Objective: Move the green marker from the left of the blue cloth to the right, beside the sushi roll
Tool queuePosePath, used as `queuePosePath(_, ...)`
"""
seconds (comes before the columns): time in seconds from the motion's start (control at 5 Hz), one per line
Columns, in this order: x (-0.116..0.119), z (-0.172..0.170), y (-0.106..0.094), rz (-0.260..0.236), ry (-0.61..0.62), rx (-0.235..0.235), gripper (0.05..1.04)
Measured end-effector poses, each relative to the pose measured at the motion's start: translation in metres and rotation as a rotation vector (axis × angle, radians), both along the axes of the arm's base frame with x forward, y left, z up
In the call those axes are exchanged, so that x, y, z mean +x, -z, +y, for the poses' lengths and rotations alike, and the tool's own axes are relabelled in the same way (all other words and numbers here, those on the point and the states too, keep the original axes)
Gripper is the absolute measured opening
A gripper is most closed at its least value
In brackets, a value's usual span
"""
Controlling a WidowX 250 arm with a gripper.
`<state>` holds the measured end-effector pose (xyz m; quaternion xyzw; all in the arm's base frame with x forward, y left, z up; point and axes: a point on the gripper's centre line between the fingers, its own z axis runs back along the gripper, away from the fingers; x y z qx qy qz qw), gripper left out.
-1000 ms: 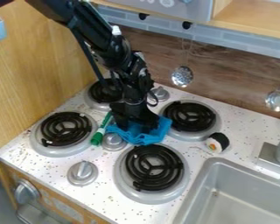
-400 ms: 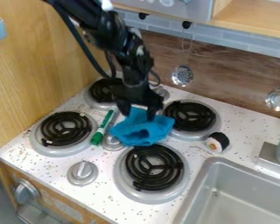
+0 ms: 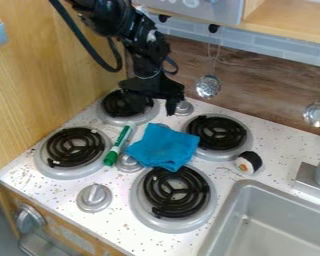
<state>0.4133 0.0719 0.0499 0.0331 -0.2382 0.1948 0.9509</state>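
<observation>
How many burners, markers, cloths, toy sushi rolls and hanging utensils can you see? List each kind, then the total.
Burners: 4
Green marker: 1
Blue cloth: 1
Toy sushi roll: 1
Hanging utensils: 2
Total: 9

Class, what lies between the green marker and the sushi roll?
The camera view shows a knob, the blue cloth and a burner's edge between the green marker and the sushi roll.
</observation>
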Motion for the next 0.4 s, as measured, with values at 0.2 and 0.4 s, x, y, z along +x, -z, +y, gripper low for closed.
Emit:
queuePosePath(0.2, -0.011, 0.015, 0.0, 0.003, -0.109, 0.025, 0.989)
queuePosePath(0.4, -0.02, 0.039, 0.003, 0.01, -0.153, 0.032, 0.989)
